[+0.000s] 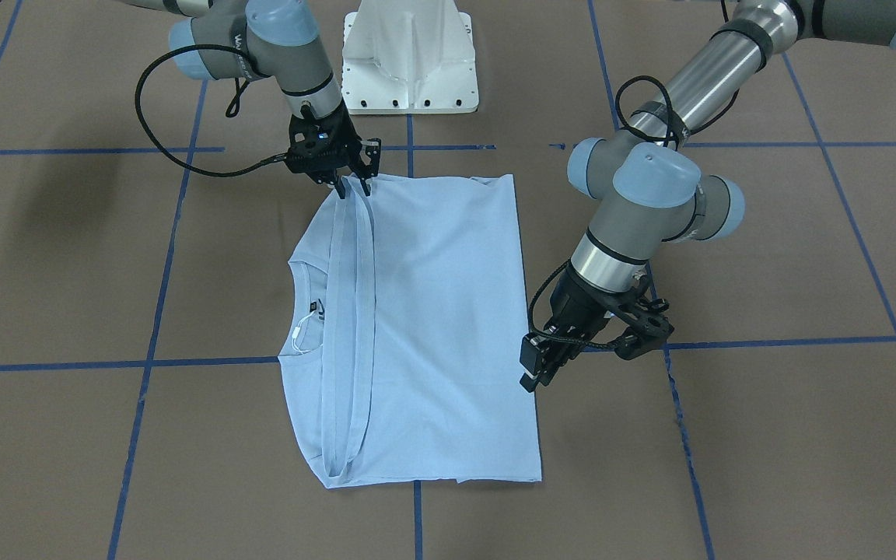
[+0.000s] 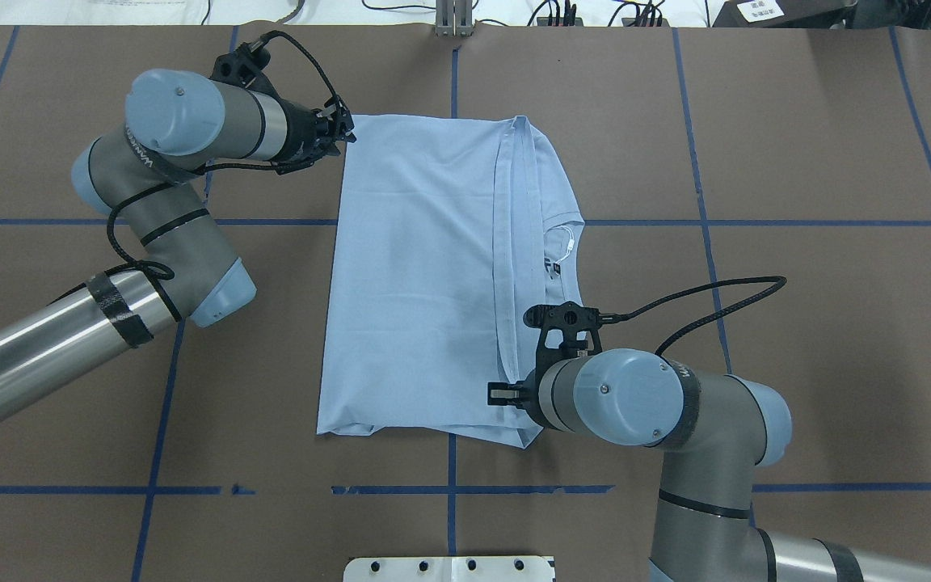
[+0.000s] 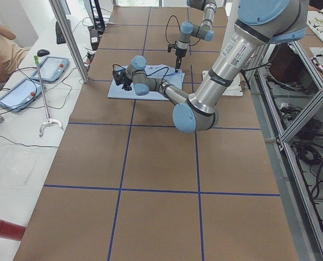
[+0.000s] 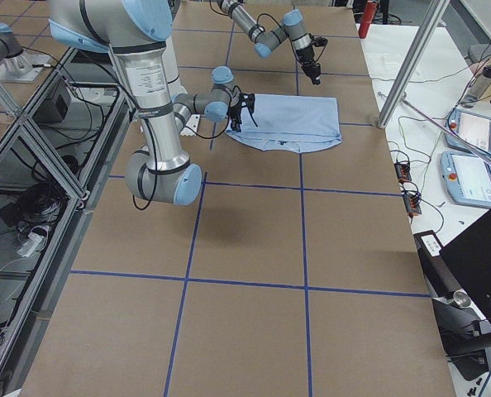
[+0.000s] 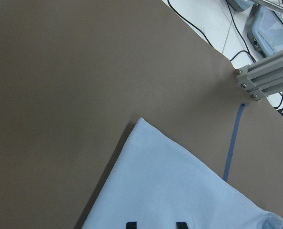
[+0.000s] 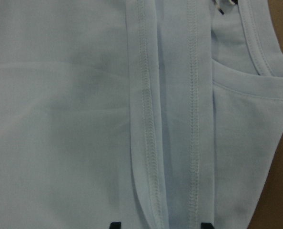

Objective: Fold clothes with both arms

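Lying folded rectangular, the T-shirt [image 2: 417, 267] has left pincer [image 2: 344, 129] and right pincer [image 1: 352, 185] spread nearby.

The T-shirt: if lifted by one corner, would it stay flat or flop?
Probably floppy: the T-shirt lies flat in thin folded layers, so a lifted corner would likely drape and unfold. Pushed, it would probably bunch rather than slide; soft creases show on it.

Silver-grey arms [image 2: 150, 234], pale blue caps [image 2: 170, 101], black cables [image 2: 779, 280]

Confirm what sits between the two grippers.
Only the light blue T-shirt lies between left gripper and right gripper; nothing else, per the overhead view.
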